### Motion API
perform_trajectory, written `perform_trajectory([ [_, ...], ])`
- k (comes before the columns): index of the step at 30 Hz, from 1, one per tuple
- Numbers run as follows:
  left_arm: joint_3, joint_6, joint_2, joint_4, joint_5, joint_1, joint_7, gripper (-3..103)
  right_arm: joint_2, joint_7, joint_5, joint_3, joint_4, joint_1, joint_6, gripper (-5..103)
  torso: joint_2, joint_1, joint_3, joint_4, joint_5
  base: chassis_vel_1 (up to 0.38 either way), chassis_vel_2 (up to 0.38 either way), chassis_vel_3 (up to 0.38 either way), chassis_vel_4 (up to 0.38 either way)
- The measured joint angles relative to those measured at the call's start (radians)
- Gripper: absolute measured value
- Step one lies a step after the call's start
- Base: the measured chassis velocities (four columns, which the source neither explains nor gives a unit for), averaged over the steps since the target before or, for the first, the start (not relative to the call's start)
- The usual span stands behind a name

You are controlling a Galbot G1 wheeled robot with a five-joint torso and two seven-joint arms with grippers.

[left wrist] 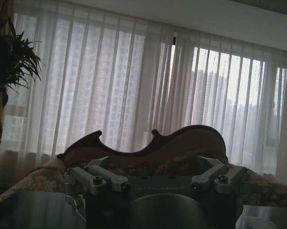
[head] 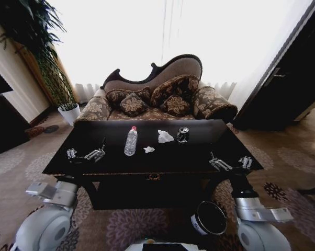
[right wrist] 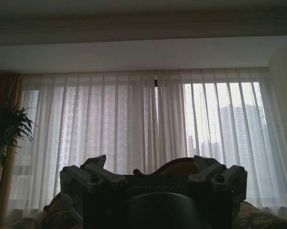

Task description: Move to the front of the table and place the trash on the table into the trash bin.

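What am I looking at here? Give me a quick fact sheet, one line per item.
Table: black table, robot at its front
Trash on top: clear bottle, dark can, two paper wads
Trash bin: black bin on the carpet, front right of the table
Left gripper: open, over the table's left side
Right gripper: open, over the table's right side
Behind: patterned sofa

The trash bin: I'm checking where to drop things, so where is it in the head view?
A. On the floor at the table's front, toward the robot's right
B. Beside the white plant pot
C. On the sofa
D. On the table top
A: the trash bin stands on the carpet below the front edge of the table, toward the robot's right.
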Motion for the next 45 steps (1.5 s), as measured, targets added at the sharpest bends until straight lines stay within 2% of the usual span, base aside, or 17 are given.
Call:
perform_trajectory([
  [2,-0.048,0.011,0.062,0.000,-0.067,-0.009,-0.013,100,-0.001,-0.001,0.001,0.001,0.000,-0.001,0.000,100,0.000,0.000,0.000,0.0000,0.0003,0.000,0.000,0.000,0.000],
  [4,-0.143,0.033,0.179,0.000,-0.195,-0.017,-0.039,100,-0.001,-0.002,0.002,-0.001,-0.004,0.000,0.001,100,0.000,0.000,0.000,0.0000,0.0002,0.000,0.000,0.000,0.000],
  [6,-0.156,0.037,0.196,0.000,-0.217,-0.019,-0.044,100,0.000,-0.003,0.001,-0.002,-0.004,0.000,0.001,100,0.000,0.000,0.000,0.0000,0.0003,0.000,0.000,0.000,0.000],
  [7,-0.200,0.058,0.254,0.000,-0.299,-0.037,-0.062,100,0.004,-0.004,-0.001,-0.008,-0.005,0.001,0.002,100,0.000,0.000,0.000,0.0001,0.0003,0.000,0.000,0.000,0.000],
  [9,-0.217,0.091,0.315,0.000,-0.375,-0.085,-0.067,100,0.009,-0.005,-0.007,-0.017,-0.004,0.002,0.002,100,0.000,0.000,0.000,0.0001,0.0003,0.000,0.000,0.000,0.000],
  [14,-0.145,0.177,0.412,0.007,-0.479,-0.239,-0.067,100,0.015,-0.006,-0.013,-0.024,-0.002,-0.001,0.005,100,0.000,0.000,0.000,-0.0001,0.0005,0.000,0.000,0.000,0.000],
  [15,-0.145,0.177,0.412,0.007,-0.479,-0.239,-0.067,100,0.015,-0.006,-0.013,-0.024,-0.002,-0.001,0.005,100,0.000,0.000,0.000,-0.0001,0.0005,0.000,0.000,0.000,0.000],
  [20,0.054,0.230,0.500,0.106,-0.543,-0.434,-0.053,100,0.015,-0.006,-0.010,-0.017,-0.005,-0.007,0.008,100,0.000,0.000,0.000,-0.0001,0.0004,0.000,0.000,0.000,0.000],
  [22,0.087,0.233,0.508,0.116,-0.543,-0.456,-0.054,100,0.015,-0.006,-0.009,-0.017,-0.005,-0.007,0.008,100,0.000,0.000,0.000,0.0000,0.0004,0.000,0.000,0.000,0.000],
  [24,0.197,0.253,0.519,0.138,-0.560,-0.523,-0.087,102,0.018,-0.006,-0.011,-0.017,-0.005,-0.008,0.008,100,0.000,0.000,0.000,-0.0001,0.0003,0.000,0.000,0.000,0.000],
  [26,0.222,0.264,0.520,0.141,-0.572,-0.538,-0.101,102,0.019,-0.006,-0.013,-0.017,-0.005,-0.008,0.007,100,0.000,0.000,0.000,-0.0001,0.0004,0.000,0.000,0.000,0.000],
  [28,0.308,0.317,0.520,0.146,-0.626,-0.595,-0.159,99,0.021,-0.006,-0.018,-0.019,-0.009,-0.007,0.006,100,0.000,0.000,0.000,-0.0001,0.0004,0.000,0.000,0.000,0.000],
  [30,0.324,0.333,0.520,0.146,-0.638,-0.607,-0.179,99,0.021,-0.006,-0.020,-0.020,-0.011,-0.006,0.005,100,0.000,0.000,0.000,-0.0001,0.0004,0.000,0.000,0.000,0.000],
  [32,0.352,0.389,0.519,0.140,-0.675,-0.626,-0.254,98,0.023,-0.007,-0.031,-0.028,-0.018,-0.004,0.004,100,0.000,0.000,0.000,-0.0001,0.0004,0.000,0.000,0.000,0.000],
  [36,0.365,0.413,0.507,0.146,-0.692,-0.632,-0.305,98,0.026,-0.009,-0.053,-0.046,-0.028,0.002,0.003,100,0.000,0.000,0.000,0.0001,0.0006,0.000,0.000,0.000,0.000],
  [41,0.408,0.425,0.463,0.179,-0.684,-0.652,-0.335,100,0.034,-0.010,-0.076,-0.066,-0.032,0.006,0.003,100,0.000,0.000,0.000,0.0000,0.0005,0.000,0.000,0.000,0.000],
  [45,0.457,0.426,0.432,0.211,-0.651,-0.674,-0.323,100,0.037,-0.011,-0.085,-0.072,-0.034,0.007,0.003,100,0.000,0.000,0.000,0.0000,0.0004,0.000,0.000,0.000,0.000],
])
